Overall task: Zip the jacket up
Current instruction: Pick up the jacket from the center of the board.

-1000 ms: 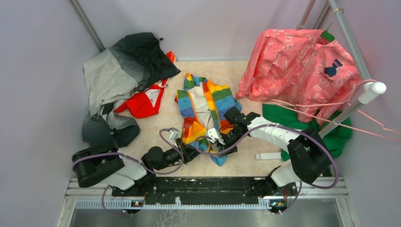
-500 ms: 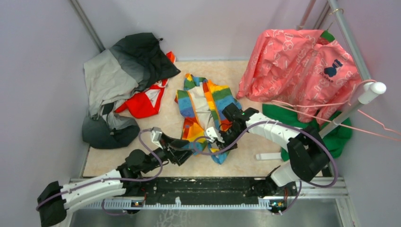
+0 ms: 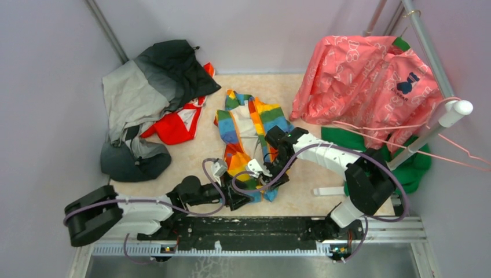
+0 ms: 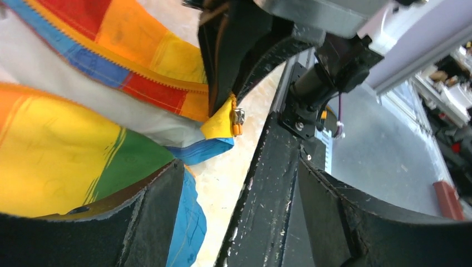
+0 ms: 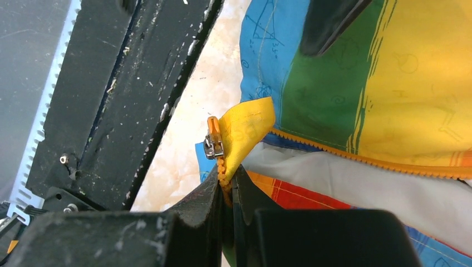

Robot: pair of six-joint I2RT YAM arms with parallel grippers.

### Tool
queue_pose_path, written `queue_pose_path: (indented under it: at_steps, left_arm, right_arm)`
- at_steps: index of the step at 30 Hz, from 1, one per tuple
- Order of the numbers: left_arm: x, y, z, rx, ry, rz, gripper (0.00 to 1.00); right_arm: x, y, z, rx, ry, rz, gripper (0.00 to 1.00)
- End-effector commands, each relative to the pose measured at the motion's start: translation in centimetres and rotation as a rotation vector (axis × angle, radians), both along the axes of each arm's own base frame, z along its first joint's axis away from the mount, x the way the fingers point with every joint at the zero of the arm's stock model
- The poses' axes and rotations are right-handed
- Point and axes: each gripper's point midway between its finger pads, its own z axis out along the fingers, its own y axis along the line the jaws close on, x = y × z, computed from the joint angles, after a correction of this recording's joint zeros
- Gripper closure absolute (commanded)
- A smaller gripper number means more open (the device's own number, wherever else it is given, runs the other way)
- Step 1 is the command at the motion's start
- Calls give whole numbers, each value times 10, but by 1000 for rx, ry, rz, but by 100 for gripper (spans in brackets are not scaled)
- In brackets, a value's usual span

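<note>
— What is this place, a laundry room?
— More a robot lab cell: plain lilac panels [image 3: 46,87] box in a table [image 3: 191,156], left arm [image 3: 133,209] and right arm [image 3: 330,156] bolted to a metal rail [image 3: 255,227], a pink garment [image 3: 359,81] draped on a clothes rack [image 3: 431,49]

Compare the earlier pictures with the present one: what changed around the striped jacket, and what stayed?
The left hand opened by the jacket's bottom hem and shifted slightly toward the near edge. The right hand stayed shut on the hem by the zipper slider; the jacket barely moved.
</note>
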Motion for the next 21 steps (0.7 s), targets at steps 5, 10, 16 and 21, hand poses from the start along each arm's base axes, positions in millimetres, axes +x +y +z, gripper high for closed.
queue_pose_path:
  at_steps: [5, 10, 16, 21]
  left_arm:
    - [-13, -42, 43, -169, -292, -182, 25]
    - [2, -44, 16, -105, -182, -102, 25]
    - [7, -43, -5, -38, -175, -79, 19]
    - [4, -63, -4, -23, -197, -162, 23]
  right_arm:
    - [-3, 12, 17, 64, 27, 31, 93]
    - [-5, 12, 19, 72, 29, 32, 93]
    - [-7, 11, 19, 75, 32, 38, 93]
    - [-7, 13, 20, 85, 36, 29, 92]
